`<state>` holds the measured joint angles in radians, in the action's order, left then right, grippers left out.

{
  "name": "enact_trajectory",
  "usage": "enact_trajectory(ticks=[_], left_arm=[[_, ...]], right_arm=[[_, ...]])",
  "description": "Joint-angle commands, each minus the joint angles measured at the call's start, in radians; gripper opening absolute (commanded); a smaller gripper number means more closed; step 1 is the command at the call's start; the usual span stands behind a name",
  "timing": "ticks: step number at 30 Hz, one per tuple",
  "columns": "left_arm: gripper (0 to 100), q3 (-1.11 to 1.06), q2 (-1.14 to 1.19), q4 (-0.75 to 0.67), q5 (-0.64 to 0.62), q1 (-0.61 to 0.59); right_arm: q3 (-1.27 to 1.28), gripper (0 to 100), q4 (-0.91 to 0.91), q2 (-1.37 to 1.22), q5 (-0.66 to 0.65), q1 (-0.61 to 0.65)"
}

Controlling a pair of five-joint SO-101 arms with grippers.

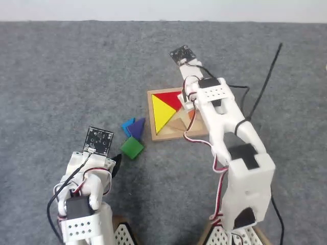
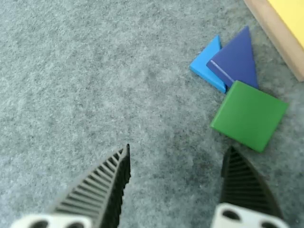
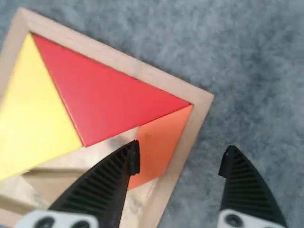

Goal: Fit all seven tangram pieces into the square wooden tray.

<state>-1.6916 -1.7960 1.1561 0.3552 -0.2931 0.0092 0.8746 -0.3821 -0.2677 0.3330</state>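
The square wooden tray lies mid-table and holds a yellow triangle, a red triangle and an orange piece. My right gripper hovers open over the tray's corner by the orange piece. On the carpet beside the tray lie a light blue piece, a dark blue triangle and a green square. My left gripper is open, low over bare carpet just short of the green square.
Grey carpet covers the table. The right arm stretches over the tray's near right side and hides part of it. Black cables run at the right. Bare wood shows in the tray's lower part.
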Motion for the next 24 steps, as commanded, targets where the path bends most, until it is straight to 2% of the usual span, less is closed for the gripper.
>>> enact_trajectory(ticks=[1, 6, 10, 16, 24], left_arm=[[30, 0.008, -0.018, -0.005, -0.002, -0.008], [30, 0.008, -0.018, -0.005, -0.002, -0.008], [30, 0.008, -0.018, -0.005, -0.002, -0.008], [30, 0.008, -0.018, -0.005, -0.002, -0.008], [30, 0.008, -0.018, -0.005, -0.002, -0.008]], right_arm=[[0.06, 27.7, 0.036, 0.188, 0.037, 0.05], [0.288, 27.7, 0.008, 0.294, 0.029, 0.174], [0.354, 27.7, -0.018, 0.295, 0.026, 0.234], [0.358, 27.7, -0.022, 0.263, 0.021, 0.237], [0.219, 27.7, 0.022, 0.065, -0.084, 0.257]])
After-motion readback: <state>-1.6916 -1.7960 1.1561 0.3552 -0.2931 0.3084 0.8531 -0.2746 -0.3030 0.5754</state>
